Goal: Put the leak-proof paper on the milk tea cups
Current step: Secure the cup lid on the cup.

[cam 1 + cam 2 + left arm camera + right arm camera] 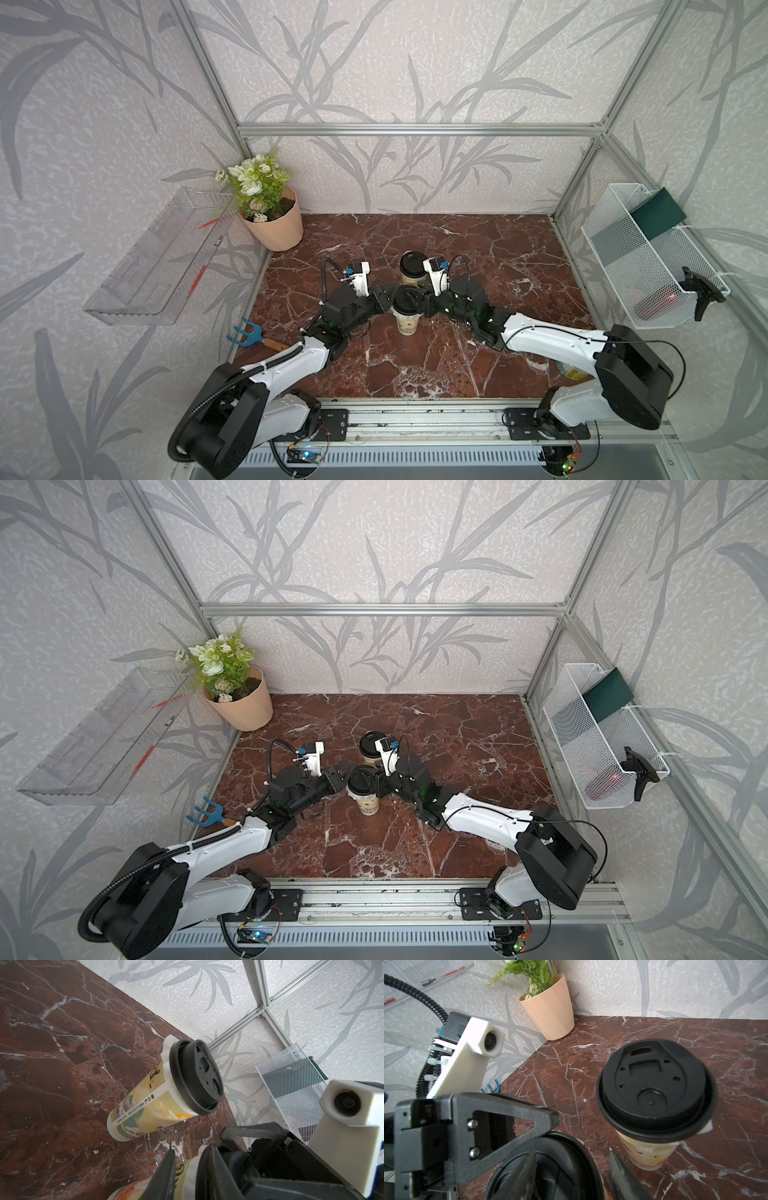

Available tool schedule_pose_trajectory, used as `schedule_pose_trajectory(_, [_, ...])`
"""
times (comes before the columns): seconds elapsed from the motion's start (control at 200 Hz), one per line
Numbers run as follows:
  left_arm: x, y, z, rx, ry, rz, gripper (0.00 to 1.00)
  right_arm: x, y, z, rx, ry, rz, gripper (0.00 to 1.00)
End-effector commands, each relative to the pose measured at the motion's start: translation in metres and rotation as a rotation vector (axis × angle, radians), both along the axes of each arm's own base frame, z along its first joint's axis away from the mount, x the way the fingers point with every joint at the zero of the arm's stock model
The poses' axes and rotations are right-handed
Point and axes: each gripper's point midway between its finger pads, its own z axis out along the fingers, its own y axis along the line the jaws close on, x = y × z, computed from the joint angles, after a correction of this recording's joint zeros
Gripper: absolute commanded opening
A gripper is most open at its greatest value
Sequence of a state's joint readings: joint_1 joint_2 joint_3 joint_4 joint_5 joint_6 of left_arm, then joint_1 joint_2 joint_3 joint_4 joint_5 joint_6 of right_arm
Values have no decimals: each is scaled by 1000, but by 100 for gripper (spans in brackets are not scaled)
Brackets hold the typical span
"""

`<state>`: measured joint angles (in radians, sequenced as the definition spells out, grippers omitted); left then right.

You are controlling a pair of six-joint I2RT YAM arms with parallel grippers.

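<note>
At middle of brown marble table (415, 365), whitish leak-proof paper (166, 1051) showed under black plastic lids (654, 1088) on both tall cream milk tea cups (141, 1109). Left tool (387, 300) at near cup (409, 324), grip unclear; right tool (573, 1176) parted over lid (560, 1157). Best: press evenly, cup upright.

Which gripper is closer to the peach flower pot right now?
Left. The left gripper is at the front milk tea cup, on the side facing the flower pot; the right gripper is at that cup's opposite side, farther away.
</note>
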<state>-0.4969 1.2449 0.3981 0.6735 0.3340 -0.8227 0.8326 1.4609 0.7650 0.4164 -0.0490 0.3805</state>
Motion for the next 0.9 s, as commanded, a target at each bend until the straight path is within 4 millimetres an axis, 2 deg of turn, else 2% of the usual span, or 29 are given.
schedule_pose_trajectory(0.0, [-90,40,-173,370,551,-62,27,-50,-57,-142,-432,318,5,56])
schedule_pose_trajectory(0.11, [-97,48,-181,406,567,-58,27,-52,-60,-146,-434,326,2,56])
schedule_pose_trajectory(0.26, [-96,47,-182,409,560,-61,27,-52,-63,-148,-434,328,-9,55])
schedule_pose_trajectory(0.415, [-100,44,-195,373,578,-63,27,-52,-65,-150,-446,328,-18,55])
schedule_pose_trajectory(0.52, [-100,41,-197,360,583,-73,26,-53,-66,-151,-455,329,-18,55])
schedule_pose_trajectory(0.64, [-94,41,-184,385,554,-68,26,-54,-67,-151,-462,326,-17,55])
schedule_pose_trajectory(0.895, [-74,62,-125,452,428,52,27,-53,-65,-149,-460,323,-18,55])
